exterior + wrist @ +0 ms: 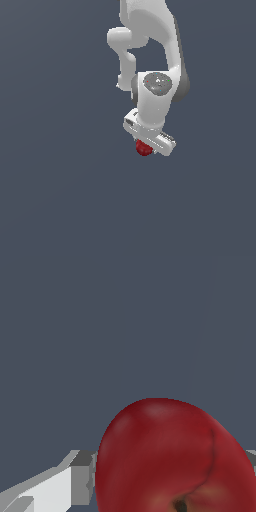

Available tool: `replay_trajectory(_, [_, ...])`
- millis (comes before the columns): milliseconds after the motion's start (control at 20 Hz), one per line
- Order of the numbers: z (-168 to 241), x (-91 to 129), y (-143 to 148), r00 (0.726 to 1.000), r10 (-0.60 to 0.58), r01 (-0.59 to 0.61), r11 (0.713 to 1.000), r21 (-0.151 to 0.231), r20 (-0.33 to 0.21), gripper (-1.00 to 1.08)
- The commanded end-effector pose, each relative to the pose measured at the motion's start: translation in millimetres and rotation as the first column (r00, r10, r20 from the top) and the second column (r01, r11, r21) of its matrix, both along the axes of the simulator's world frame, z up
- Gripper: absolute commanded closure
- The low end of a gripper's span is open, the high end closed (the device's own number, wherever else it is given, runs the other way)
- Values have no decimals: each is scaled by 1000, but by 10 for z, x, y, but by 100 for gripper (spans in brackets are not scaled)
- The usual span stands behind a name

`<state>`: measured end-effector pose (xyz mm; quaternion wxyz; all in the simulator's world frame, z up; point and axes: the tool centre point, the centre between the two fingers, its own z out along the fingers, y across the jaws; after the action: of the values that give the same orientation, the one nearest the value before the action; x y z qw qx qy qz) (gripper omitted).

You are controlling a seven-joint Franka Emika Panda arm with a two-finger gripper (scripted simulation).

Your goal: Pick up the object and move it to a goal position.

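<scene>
Plain slate-grey background. We list one dark-red apple (170, 456), apparently clasped between the white jaws (146, 146); we should carry it steadily, pressure constant, toward the goal.

Red apple close up between gripper fingers, plain grey-blue behind.

The apple (175, 456) fills much of the frame, dark red, glossy, with a paler highlight near its upper curve, a dark crease running down one side and a small dark pit with a yellowish patch at the frame edge. One white-and-grey finger (60, 483) presses against its side; a sliver of a second finger (251, 457) shows at the opposite side. Contact there is not clear. Background uniform, featureless.
</scene>
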<state>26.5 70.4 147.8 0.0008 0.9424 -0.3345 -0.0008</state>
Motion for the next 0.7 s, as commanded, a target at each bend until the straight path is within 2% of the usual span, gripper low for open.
replay_trajectory(0, [252, 79, 117, 1000, 0, 0, 1000, 0, 3, 108])
replay_trajectory(650, [1321, 449, 653, 1000, -1, 1, 1000, 0, 2, 108])
